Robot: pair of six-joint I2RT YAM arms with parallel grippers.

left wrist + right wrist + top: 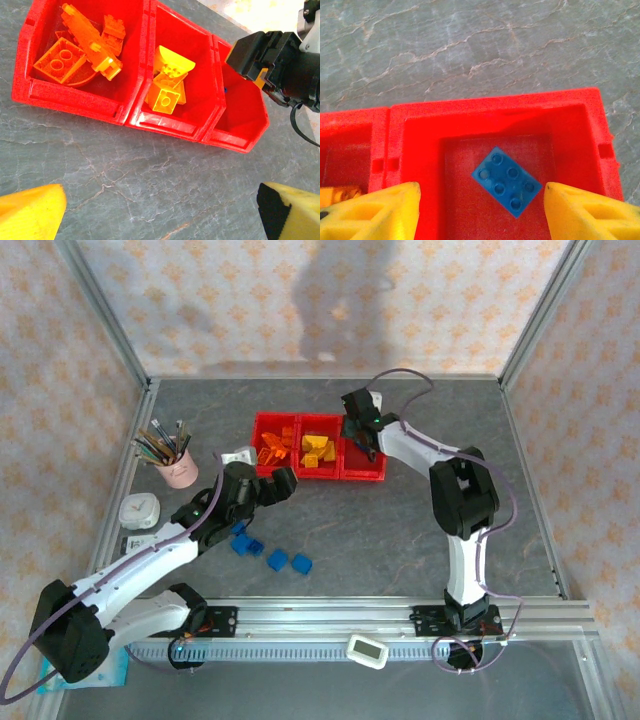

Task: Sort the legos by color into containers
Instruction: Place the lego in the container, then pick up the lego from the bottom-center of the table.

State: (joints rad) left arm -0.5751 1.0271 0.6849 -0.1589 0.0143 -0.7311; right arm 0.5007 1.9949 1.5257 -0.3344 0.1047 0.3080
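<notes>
While a pink cup (178, 470) of pencils and a small white clock (140, 510) sit at the far left of the table (400, 540), the left gripper (277, 485) hangs just short of the bins (320, 477). Its fingers (32, 210) are wide apart, with only bare table between them. Nearer the arm bases, several blue bricks (277, 560) lie loose on the table, well apart from the bins.

The three red bins stand joined in a row. The left bin (65, 97) holds orange bricks (60, 57), one long piece leaning across the others. The middle bin (165, 131) holds yellow bricks (167, 92). The right bin (490, 102) holds one blue brick (506, 180), lying flat on its floor with studs up. The right gripper (480, 212) hovers over this bin, its fingers (590, 212) spread to either side of the brick and touching neither it nor each other.
</notes>
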